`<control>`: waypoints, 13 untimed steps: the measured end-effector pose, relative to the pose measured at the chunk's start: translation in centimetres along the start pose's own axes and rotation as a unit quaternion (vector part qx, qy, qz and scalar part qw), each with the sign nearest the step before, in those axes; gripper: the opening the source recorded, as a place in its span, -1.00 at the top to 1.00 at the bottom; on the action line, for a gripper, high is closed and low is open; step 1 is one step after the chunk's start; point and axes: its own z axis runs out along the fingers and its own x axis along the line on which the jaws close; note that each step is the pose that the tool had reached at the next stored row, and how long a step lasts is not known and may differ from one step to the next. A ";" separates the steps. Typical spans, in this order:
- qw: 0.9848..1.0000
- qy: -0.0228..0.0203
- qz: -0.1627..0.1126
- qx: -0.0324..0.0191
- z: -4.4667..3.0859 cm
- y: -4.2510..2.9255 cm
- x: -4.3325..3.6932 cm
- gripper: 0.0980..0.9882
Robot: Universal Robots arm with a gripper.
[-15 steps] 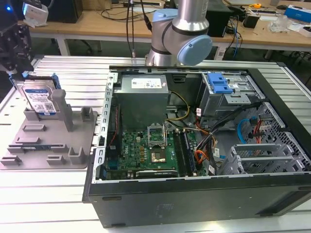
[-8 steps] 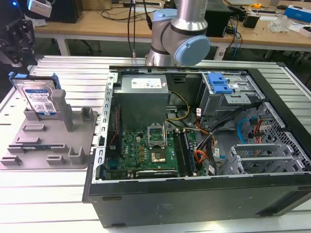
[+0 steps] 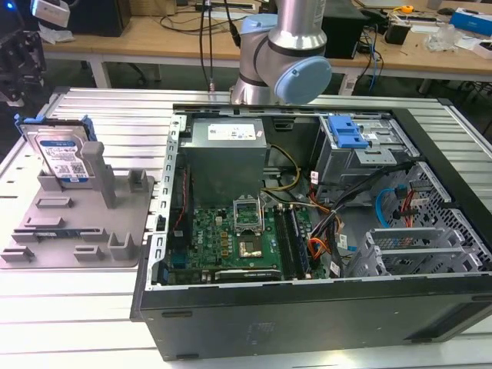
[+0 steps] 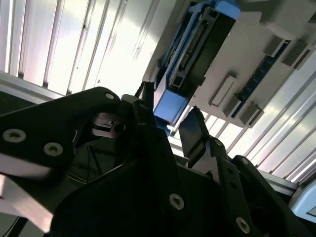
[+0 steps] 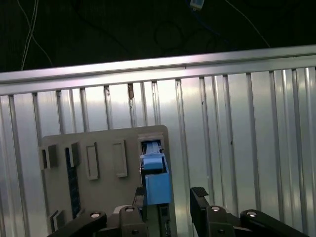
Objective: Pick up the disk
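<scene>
While the disk [image 3: 65, 157] stands upright in a grey holder [image 3: 46, 231] near the desk's [image 3: 77, 323] edge on the exterior view's left, the hand [image 4: 169, 116] hangs open over its blue end, holding nothing.

The arm [image 3: 296, 23] is a brushed silver tube with grey joint housings, one of them closed by a round pale-blue cap [image 3: 302, 79]. The gripper [image 4: 168, 112] is matt black throughout (links, knuckles and fingers [image 4: 197, 133] alike). It is built of flat angular plates fixed with small silver screws [image 4: 174, 200] in round recesses. A pale strip [image 4: 19, 170], perhaps a label, crosses its housing.
</scene>
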 end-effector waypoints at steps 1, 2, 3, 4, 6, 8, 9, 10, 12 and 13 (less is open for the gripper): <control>1.000 0.000 0.000 0.000 0.00 0.01 0.00 0.14; 1.000 0.000 0.000 0.000 0.01 0.12 0.01 0.14; 1.000 0.000 -0.001 0.000 0.05 0.15 0.04 0.14; 1.000 0.000 -0.001 0.000 0.10 0.16 0.06 0.14; 1.000 0.001 -0.002 0.000 0.22 0.17 0.10 0.14; 1.000 0.001 -0.003 -0.001 0.35 0.16 0.15 0.14; 1.000 0.002 -0.004 -0.002 0.41 0.16 0.25 0.14; 1.000 0.002 -0.005 -0.002 0.45 0.15 0.34 0.14; 1.000 0.004 -0.007 -0.004 0.54 0.11 0.73 0.14; 1.000 0.004 -0.007 -0.005 0.57 0.08 0.91 0.14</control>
